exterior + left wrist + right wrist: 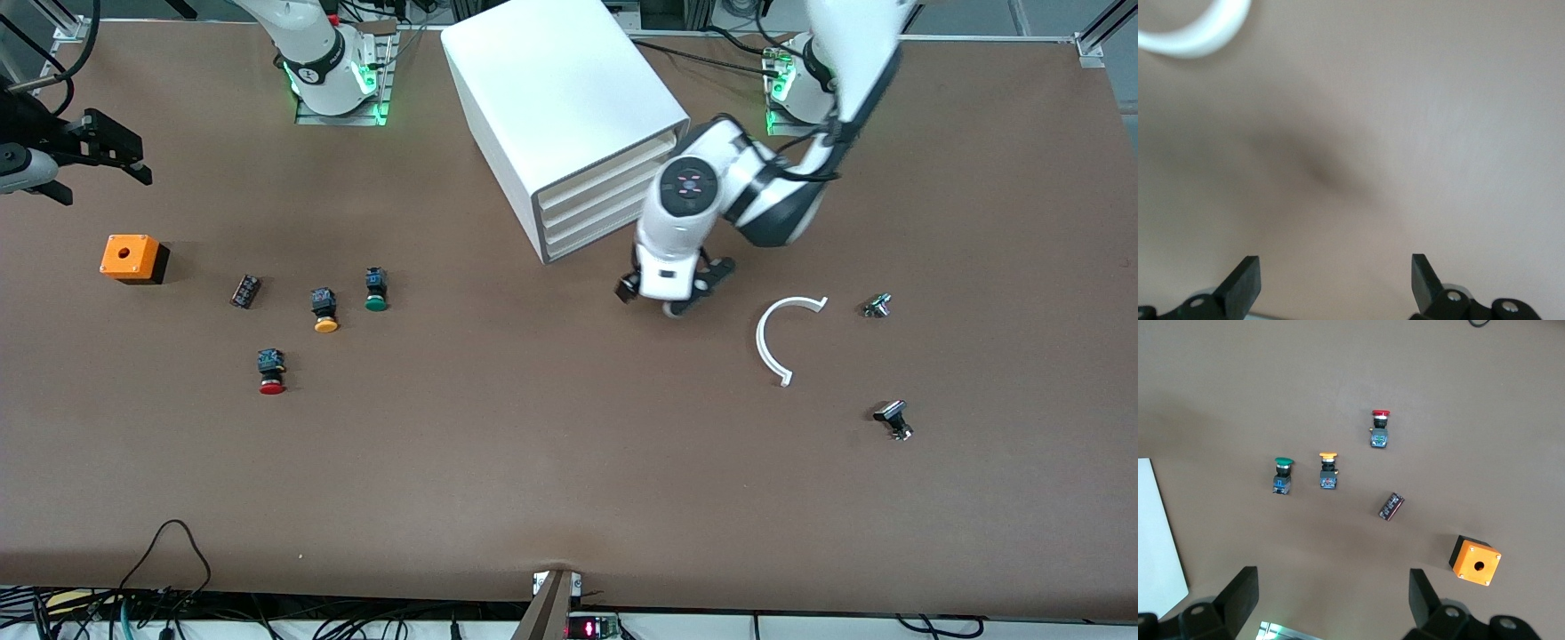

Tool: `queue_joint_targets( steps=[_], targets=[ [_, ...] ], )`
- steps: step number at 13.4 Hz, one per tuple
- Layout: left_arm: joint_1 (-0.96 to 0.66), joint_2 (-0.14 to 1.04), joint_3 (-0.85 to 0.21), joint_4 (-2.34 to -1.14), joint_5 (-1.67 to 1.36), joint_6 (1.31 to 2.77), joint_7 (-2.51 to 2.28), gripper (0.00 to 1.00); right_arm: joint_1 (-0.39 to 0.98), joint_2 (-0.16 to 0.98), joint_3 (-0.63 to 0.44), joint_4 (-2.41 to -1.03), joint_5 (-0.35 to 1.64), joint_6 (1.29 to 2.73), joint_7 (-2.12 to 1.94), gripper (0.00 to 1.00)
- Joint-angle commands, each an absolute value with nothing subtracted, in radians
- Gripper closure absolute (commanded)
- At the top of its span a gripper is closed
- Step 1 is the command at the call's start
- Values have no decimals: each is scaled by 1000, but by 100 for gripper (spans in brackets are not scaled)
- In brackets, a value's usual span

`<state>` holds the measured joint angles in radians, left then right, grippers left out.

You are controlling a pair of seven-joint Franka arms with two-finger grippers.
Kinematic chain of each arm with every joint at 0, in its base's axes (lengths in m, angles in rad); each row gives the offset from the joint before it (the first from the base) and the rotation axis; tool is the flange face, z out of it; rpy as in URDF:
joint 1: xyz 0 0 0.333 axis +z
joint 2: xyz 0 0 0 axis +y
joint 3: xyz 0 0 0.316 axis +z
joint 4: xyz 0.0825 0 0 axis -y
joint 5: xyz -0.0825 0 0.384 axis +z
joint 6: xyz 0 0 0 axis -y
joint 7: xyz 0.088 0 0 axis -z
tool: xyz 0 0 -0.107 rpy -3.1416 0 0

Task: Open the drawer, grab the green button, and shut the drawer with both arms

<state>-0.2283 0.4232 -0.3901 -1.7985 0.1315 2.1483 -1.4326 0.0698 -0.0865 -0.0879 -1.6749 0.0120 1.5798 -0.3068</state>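
Left gripper wide, low over bare table by the cabinet | right gripper wide, waiting | drawer shut | button on table

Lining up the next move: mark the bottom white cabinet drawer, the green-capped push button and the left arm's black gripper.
bottom white drawer (594,242), front view, on its front edge.
green-capped push button (376,291), front view, mid-body.
left black gripper (673,299), front view, between its fingertips.

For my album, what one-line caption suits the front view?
Left gripper open over the table in front of the closed cabinet; green button waits nearby.
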Motion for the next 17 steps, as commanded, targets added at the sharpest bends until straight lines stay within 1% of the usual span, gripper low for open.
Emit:
queue_joint_targets(
  steps=[1, 6, 12, 14, 15, 17],
  targets=[
    [-174, 385, -397, -1770, 189, 2112, -1447, 1, 69, -63, -86, -1637, 9, 1594, -288, 0],
    [-103, 336, -397, -1770, 207, 2108, -1430, 1, 71, -60, -84, -1634, 12, 1592, -287, 0],
    [-14, 276, -400, -1756, 210, 2023, -1214, 1, 71, -58, -84, -1624, 12, 1597, -287, 0],
    [3, 246, -387, -1753, 198, 1984, -1108, 1, 71, -57, -84, -1620, 12, 1597, -287, 0],
    [5, 227, -365, -1753, 193, 1973, -1071, 1, 71, -57, -84, -1620, 12, 1598, -287, 0],
    [34, 206, -360, -1752, 193, 1964, -1014, 1, 71, -57, -84, -1618, 17, 1598, -287, 0]
  ],
)
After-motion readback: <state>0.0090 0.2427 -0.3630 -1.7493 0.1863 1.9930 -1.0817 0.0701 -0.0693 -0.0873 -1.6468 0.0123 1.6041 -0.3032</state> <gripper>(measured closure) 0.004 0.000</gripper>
